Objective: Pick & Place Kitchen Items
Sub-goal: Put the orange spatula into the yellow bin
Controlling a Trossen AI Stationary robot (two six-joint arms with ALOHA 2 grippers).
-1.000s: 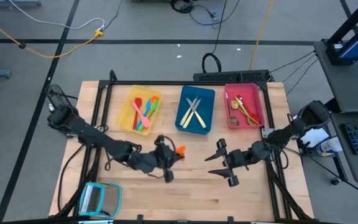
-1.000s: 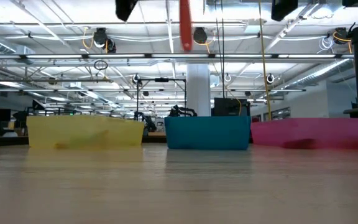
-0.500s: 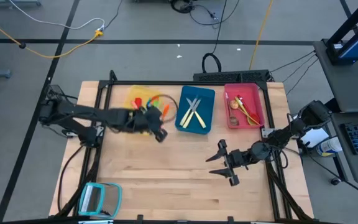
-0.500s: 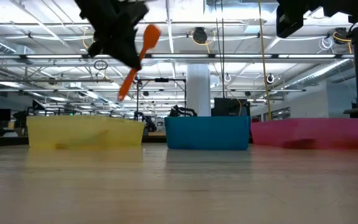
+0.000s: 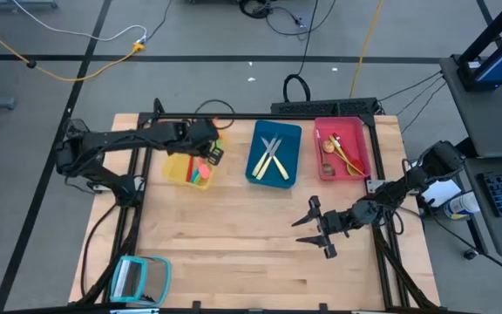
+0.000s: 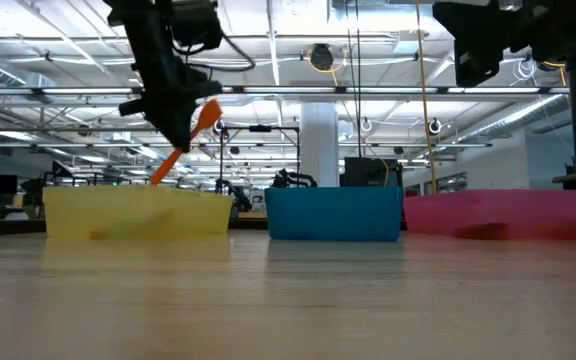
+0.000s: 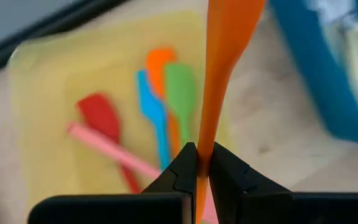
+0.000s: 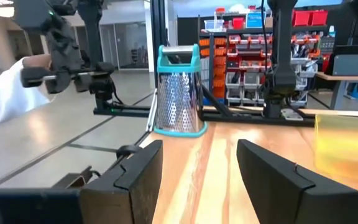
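Observation:
An orange spatula (image 6: pixel 183 150) hangs tilted over the yellow tray (image 5: pixel 174 167), with my left gripper (image 5: pixel 207 150) shut on it. Red, pink, blue, green and orange utensils (image 7: pixel 157 118) lie in that tray. The blue tray (image 5: pixel 295 139) holds pale utensils (image 5: pixel 272 159). The red tray (image 5: pixel 362 148) holds spoons (image 5: pixel 338 153). My right gripper (image 5: pixel 314 229) hovers open over the table's right half, level, with nothing between its fingers (image 8: pixel 263 174). My left gripper pinches the spatula's slim handle (image 7: pixel 207 134) between its two fingers, which lie across it and slant down from above. The blade (image 6: pixel 208 117) sticks up past the fingers. The handle's free end (image 6: pixel 158 175) points down just above the yellow tray's rim, clear of it.
A teal-framed grater (image 5: pixel 139 279) stands at the table's near left corner, also in the right wrist view (image 8: pixel 178 93). A person's white sleeve (image 8: pixel 5 93) shows beyond the table. Bare wood (image 5: pixel 234 253) spreads between the trays and the near edge.
My left gripper has swung from the table's middle toward the far left, over the yellow tray, turning as it went and staying shut. The orange spatula went with it, from upright to tilted, its handle end now low. My right gripper has sunk a little.

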